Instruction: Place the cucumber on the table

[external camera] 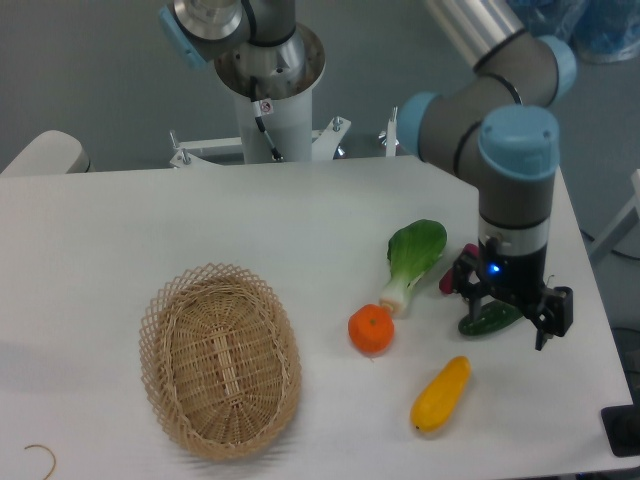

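Two dark fingers of the gripper [507, 312] stand spread wide, one at about 9 o'clock and the other at about 3 o'clock of the cucumber [488, 319], and nothing is gripped between them; the pincer is released. Whether either finger touches the cucumber cannot be told. The cucumber lies flat on the table [150, 220], partly hidden under the gripper. At its 10 o'clock a small reddish-purple vegetable [447, 282] peeks out beside the bok choy [412, 259]. An orange [371, 329] sits at 9 o'clock, a yellow vegetable [440, 394] at 7 o'clock, and a wicker basket [220, 358] well apart toward 9 o'clock.
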Robot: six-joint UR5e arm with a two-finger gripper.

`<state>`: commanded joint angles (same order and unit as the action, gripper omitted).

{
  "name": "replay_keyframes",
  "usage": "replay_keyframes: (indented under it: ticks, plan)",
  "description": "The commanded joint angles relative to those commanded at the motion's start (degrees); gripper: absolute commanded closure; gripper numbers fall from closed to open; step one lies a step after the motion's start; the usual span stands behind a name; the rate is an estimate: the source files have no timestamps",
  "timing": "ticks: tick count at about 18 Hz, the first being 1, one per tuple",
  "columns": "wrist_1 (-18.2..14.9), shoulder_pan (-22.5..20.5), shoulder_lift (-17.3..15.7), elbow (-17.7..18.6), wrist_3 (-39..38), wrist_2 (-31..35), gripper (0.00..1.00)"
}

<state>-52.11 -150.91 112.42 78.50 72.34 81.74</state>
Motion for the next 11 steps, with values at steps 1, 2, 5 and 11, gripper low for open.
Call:
replay_keyframes:
  ticks: [1,2,5,11]
  plan:
    - [-3.06,-0.26,-0.70,-1.32,-0.09,0.18,0.00]
    - [-7.26,-0.61,-0.80,-3.24,0.43,0.35,0.00]
    - [-15.81,-2.71,-1.15,-7.39,5.41,1.32,0.00]
    - [-24.70,-10.10,-3.43,-7.39,29.94,2.90,0.00]
